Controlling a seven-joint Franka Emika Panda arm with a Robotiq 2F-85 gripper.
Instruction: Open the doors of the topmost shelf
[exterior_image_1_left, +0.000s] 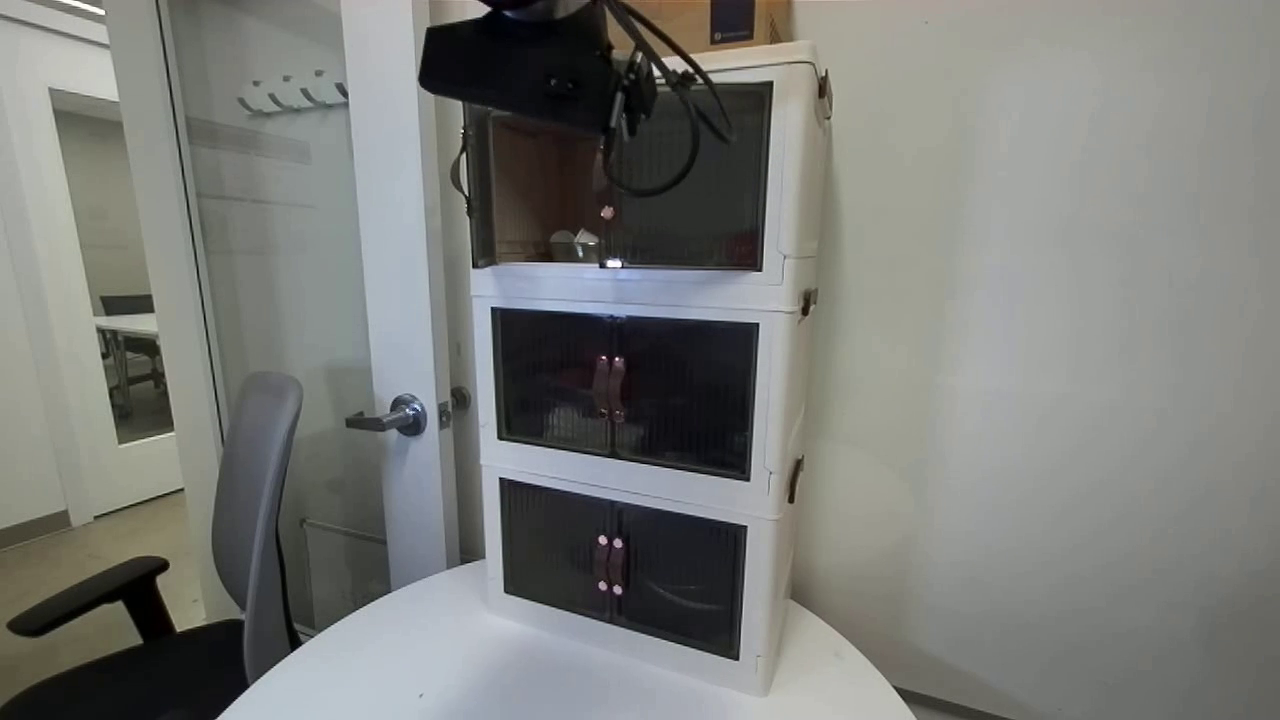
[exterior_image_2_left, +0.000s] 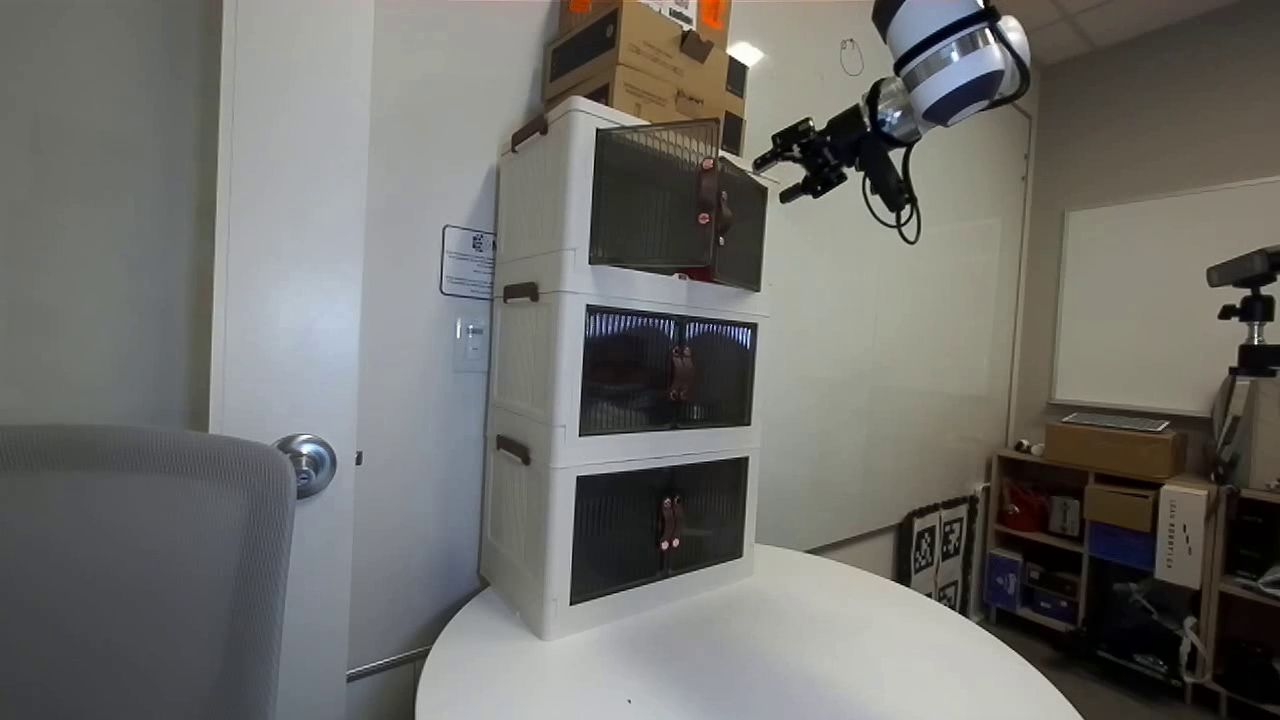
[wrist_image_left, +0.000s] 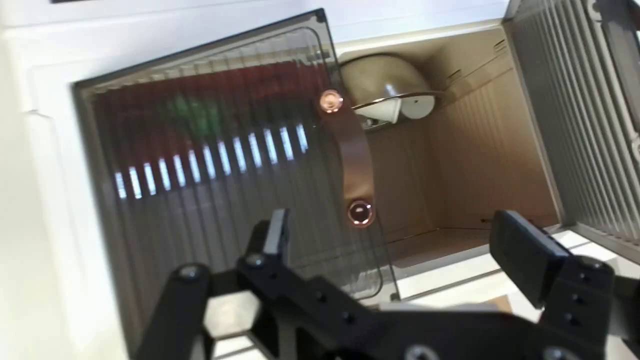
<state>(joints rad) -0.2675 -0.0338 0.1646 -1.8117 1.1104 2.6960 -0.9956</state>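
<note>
The doors hang on the topmost shelf, up high, one swung far out and one just a bit, and the gripper near them has its jaws wide and empty, maybe to pull that second one.

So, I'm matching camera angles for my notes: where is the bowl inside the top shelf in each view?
In an exterior view: the bowl, low in the topmost shelf, above and left of centre.
In an exterior view: cannot be made out past the doors.
Wrist view: the bowl near the top, just right of centre.
Shared landmark: those dark doors.
</note>
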